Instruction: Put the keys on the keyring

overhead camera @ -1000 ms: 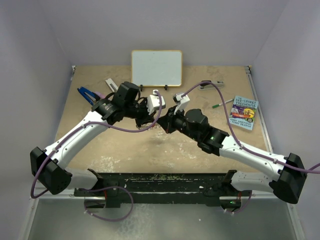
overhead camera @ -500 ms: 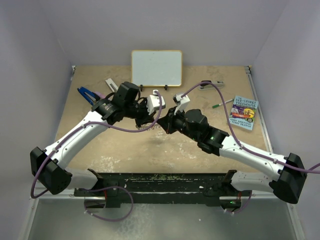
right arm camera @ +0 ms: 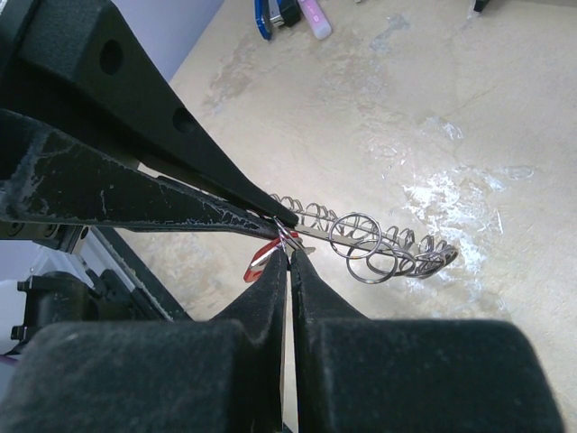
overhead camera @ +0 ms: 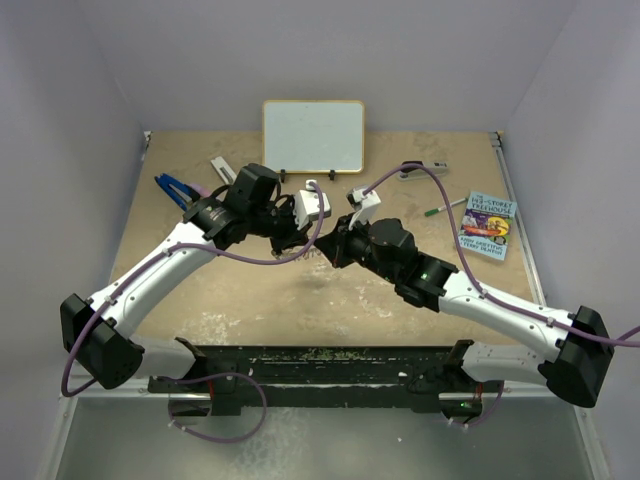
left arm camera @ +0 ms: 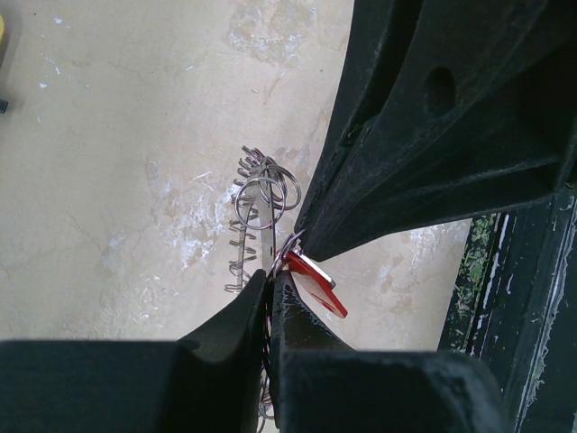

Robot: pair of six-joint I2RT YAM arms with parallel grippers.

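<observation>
Both grippers meet above the middle of the table. My left gripper (overhead camera: 297, 241) (left arm camera: 270, 281) is shut on the keyring (left arm camera: 260, 212), a flat grey metal ring seen edge-on with several small wire rings round its rim. My right gripper (overhead camera: 326, 249) (right arm camera: 290, 254) is shut at the head end of the key (right arm camera: 261, 260), on its small wire loop, right against the keyring (right arm camera: 383, 248). The key's red head (left arm camera: 317, 285) hangs just beside the left fingertips. In the top view the arms hide the key and part of the keyring.
A whiteboard (overhead camera: 313, 135) stands at the back. A book (overhead camera: 487, 226) and a green-tipped pen (overhead camera: 440, 209) lie at the right. A blue-handled tool (overhead camera: 174, 190) and small items lie at the back left. A black rail (overhead camera: 320, 362) runs along the near edge.
</observation>
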